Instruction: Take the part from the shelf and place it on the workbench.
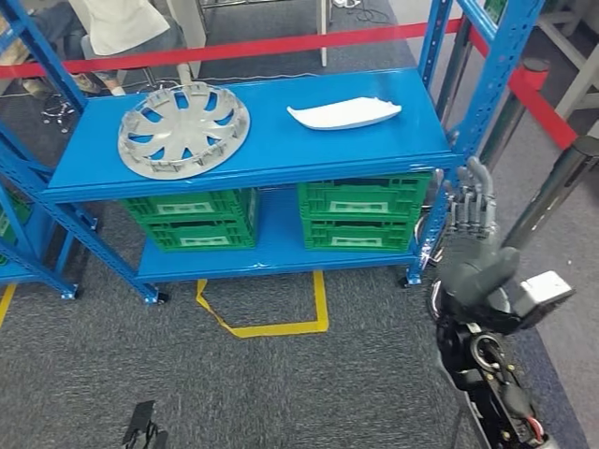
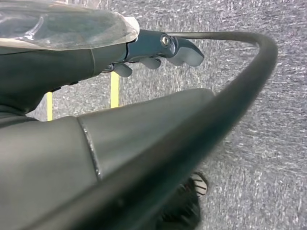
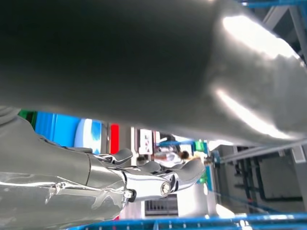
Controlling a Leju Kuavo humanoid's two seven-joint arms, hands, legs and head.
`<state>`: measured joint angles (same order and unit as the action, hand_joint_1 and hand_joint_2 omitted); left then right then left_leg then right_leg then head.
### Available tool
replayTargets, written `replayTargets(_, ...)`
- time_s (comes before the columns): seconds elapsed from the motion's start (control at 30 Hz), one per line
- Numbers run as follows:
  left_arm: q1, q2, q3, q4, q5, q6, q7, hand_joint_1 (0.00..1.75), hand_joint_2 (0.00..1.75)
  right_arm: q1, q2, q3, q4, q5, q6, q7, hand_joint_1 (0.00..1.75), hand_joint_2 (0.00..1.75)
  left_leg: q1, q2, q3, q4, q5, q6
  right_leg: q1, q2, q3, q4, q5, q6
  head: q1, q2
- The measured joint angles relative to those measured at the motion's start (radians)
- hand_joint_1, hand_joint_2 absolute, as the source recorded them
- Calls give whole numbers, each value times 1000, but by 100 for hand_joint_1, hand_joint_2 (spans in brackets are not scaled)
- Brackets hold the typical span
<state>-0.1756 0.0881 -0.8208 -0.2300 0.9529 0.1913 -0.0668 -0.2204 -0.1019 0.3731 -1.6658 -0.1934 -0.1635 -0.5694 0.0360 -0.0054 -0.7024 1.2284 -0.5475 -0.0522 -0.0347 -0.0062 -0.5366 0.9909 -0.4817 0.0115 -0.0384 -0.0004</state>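
A white curved part (image 1: 346, 114) lies on the top board of the blue shelf (image 1: 283, 150), toward its right end. A silver wheel cover (image 1: 183, 128) lies flat at the left end of the same board. My right hand (image 1: 472, 201) is raised beside the shelf's right post, below and to the right of the white part, fingers extended and holding nothing. In the right wrist view the right hand (image 3: 152, 177) shows its fingers stretched out and apart. My left hand (image 2: 159, 48) hangs over the grey carpet with its fingers out straight and nothing in them.
Four green crates (image 1: 194, 220) (image 1: 360, 213) sit on the lower shelf board. Yellow tape (image 1: 283, 323) marks the carpet in front. A red barrier band (image 1: 247, 47) runs behind the shelf, and a person (image 1: 120, 28) sits beyond it. Another rack stands at the left.
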Motion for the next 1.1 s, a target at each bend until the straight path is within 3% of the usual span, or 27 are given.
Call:
replayTargets(0.03, 1, 0, 0, 0, 0, 0, 0, 0, 0, 0, 0, 0, 0, 0, 0, 0, 0, 0, -6, 0, -28, 43, -5, 7, 6, -6, 1, 0, -2, -4, -6, 0)
replayTargets(0.07, 3, 0, 0, 0, 0, 0, 0, 0, 0, 0, 0, 0, 0, 1, 0, 0, 0, 0, -12, 0, -34, 43, 9, 17, 12, -12, 4, 0, -4, -9, -11, 0)
replayTargets(0.1, 4, 0, 0, 0, 0, -1, 0, 0, 0, 0, 0, 1, 0, 1, 0, 0, 0, 0, -21, 1, -19, 3, 40, 31, 19, -17, 7, -1, -6, -12, -17, 0)
replayTargets(0.17, 3, 2, 0, 0, 0, -1, 0, 0, 0, -1, 1, 1, 0, 2, 1, 0, 0, 0, -43, 18, 47, -139, 105, 67, 29, -27, 14, -2, -11, -18, -24, 0)
replayTargets(0.23, 0, 4, 0, 0, 0, -1, 0, 0, 0, -2, 1, 0, 0, 4, 2, 0, 0, 0, -61, 41, 93, -238, 129, 87, 36, -36, 16, -4, -16, -18, -25, 0)
replayTargets(0.3, -2, 4, 0, 0, 0, -1, -1, 0, 0, -2, 1, 0, 0, 6, 3, 1, 0, 0, -64, 41, 101, -261, 128, 83, 38, -48, 19, -7, -19, -14, -25, 0)
replayTargets(0.37, 2, 3, 0, 0, 0, -1, -1, 0, 0, -2, 2, 0, 0, 7, 4, 1, 0, 0, -56, 29, 109, -274, 131, 79, 38, -42, 15, 5, -33, -6, -25, 0)
replayTargets(0.43, 4, 2, 0, 0, 0, -1, -1, 0, 0, -2, 2, -1, 0, 8, 4, 1, 0, 0, -48, 19, 118, -283, 134, 81, 35, -15, -20, 85, -80, 3, -16, 0)
replayTargets(0.5, 2, 1, 0, 0, 0, -1, -1, 0, 0, 1, 2, -1, 0, 9, 5, 2, 0, 0, -48, 8, 121, -283, 132, 85, 33, -1, -84, 221, -137, 9, -3, 0)
replayTargets(0.53, 3, 1, 0, 0, 0, -1, -1, 0, 0, 3, 2, 0, 1, 10, 5, 2, 0, 0, -48, 3, 122, -282, 131, 85, 32, 1, -109, 268, -147, 11, 3, 0)
replayTargets(0.57, 4, 0, 0, 0, 0, -1, -1, 0, 0, 4, 2, 0, 1, 11, 5, 2, 0, 0, -48, -3, 124, -282, 130, 85, 31, 1, -118, 277, -136, 13, 8, 0)
replayTargets(0.6, 4, 0, 0, 0, 0, -1, -1, 0, 0, 5, 2, -1, 2, 11, 5, 2, 0, 0, -48, -9, 127, -281, 128, 84, 30, 1, -107, 244, -105, 13, 13, 0)
replayTargets(0.67, 5, -2, 0, 0, 0, -2, -1, 0, 0, 4, 2, -3, 3, 12, 5, 2, 0, 0, -48, -18, 134, -278, 122, 80, 28, 4, -48, 105, -27, 9, 25, 0)
replayTargets(0.73, 4, -3, 0, 0, 0, -2, -1, 0, 0, 3, 2, -3, 3, 13, 5, 3, 0, 0, -50, -22, 132, -272, 119, 73, 29, 8, -2, 7, 4, 0, 31, 0)
replayTargets(1.1, 2, 0, 0, 2, 0, -3, 0, 0, 0, 2, 3, -1, 3, 15, 9, 3, 0, 0, -48, -22, 128, -274, 123, 65, 38, 12, 8, -14, 2, -14, 18, 0)
